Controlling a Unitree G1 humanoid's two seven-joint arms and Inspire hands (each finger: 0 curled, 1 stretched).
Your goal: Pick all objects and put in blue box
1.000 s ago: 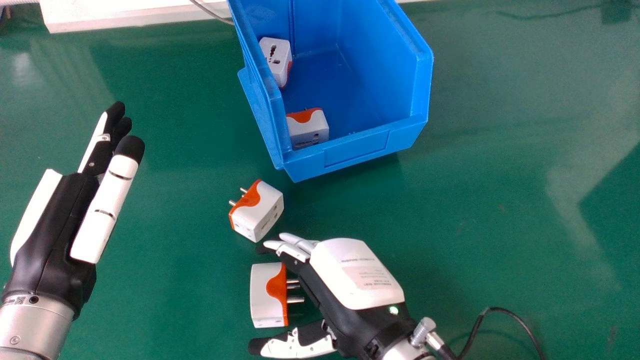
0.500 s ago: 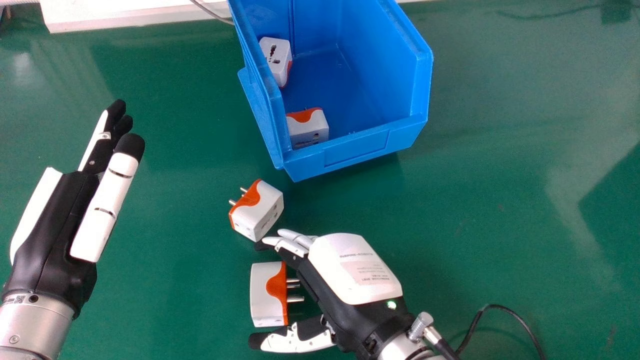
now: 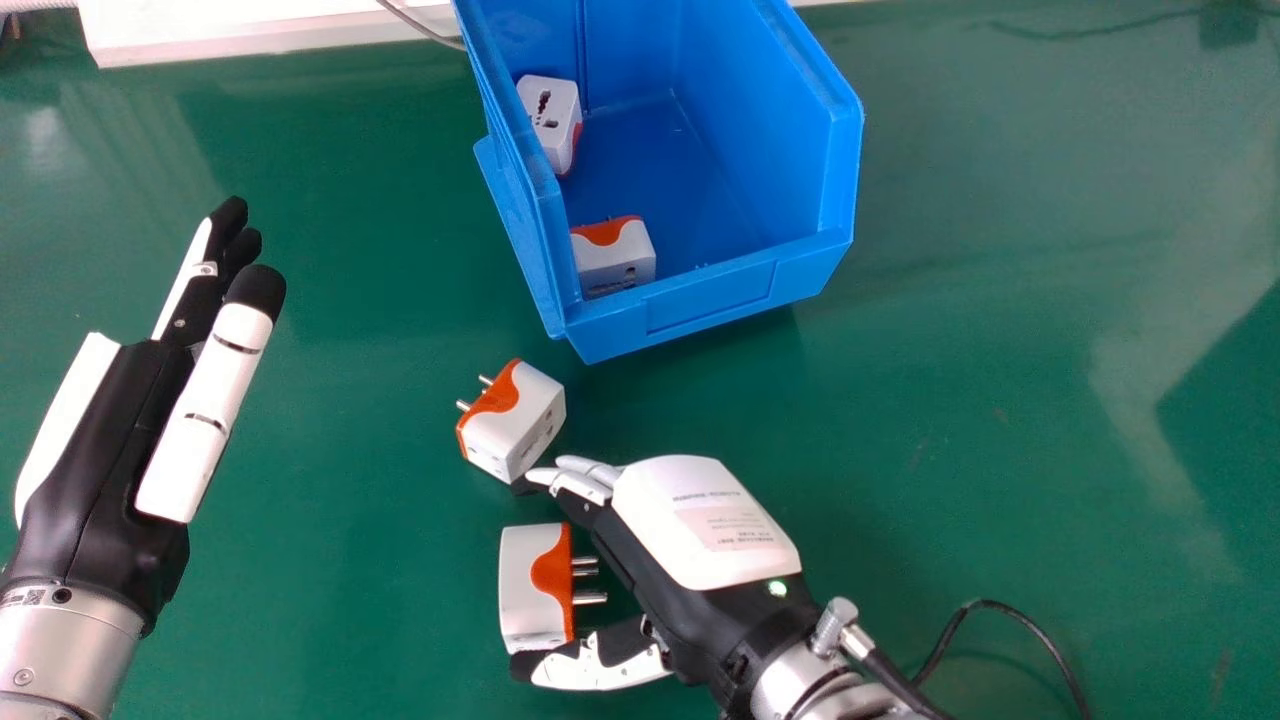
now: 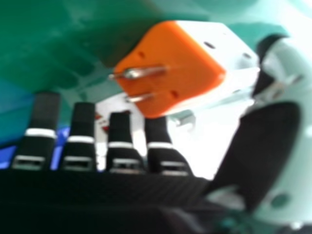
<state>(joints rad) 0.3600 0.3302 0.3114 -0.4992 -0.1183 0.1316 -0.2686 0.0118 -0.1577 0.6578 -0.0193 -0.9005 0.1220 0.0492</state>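
My right hand (image 3: 700, 530) is low over the table in the head view, its fingers and thumb extended around the nearer white-and-orange adapter (image 3: 533, 585), whose pins point toward the palm. The thumb tip is at the adapter's near end. In the right hand view, that adapter (image 4: 180, 68) lies between the straight fingers and thumb of my right hand (image 4: 119, 141). Another adapter (image 3: 513, 420) lies just beyond the fingertips. The blue box (image 3: 710, 300) holds two adapters, one at its left wall (image 3: 550, 115) and one near the front (image 3: 615, 255). My left hand (image 3: 120, 430) is open at the left.
A white slab (image 3: 250, 30) lies along the far edge of the green table (image 3: 330, 600), with a thin grey cable running between it and the box. A black cable (image 3: 1000, 604) curves over the table beside the right wrist.
My right hand has shifted slightly away from the robot, and its thumb has drawn closer to the nearer adapter. The left hand has barely moved, and the adapters stay where they were.
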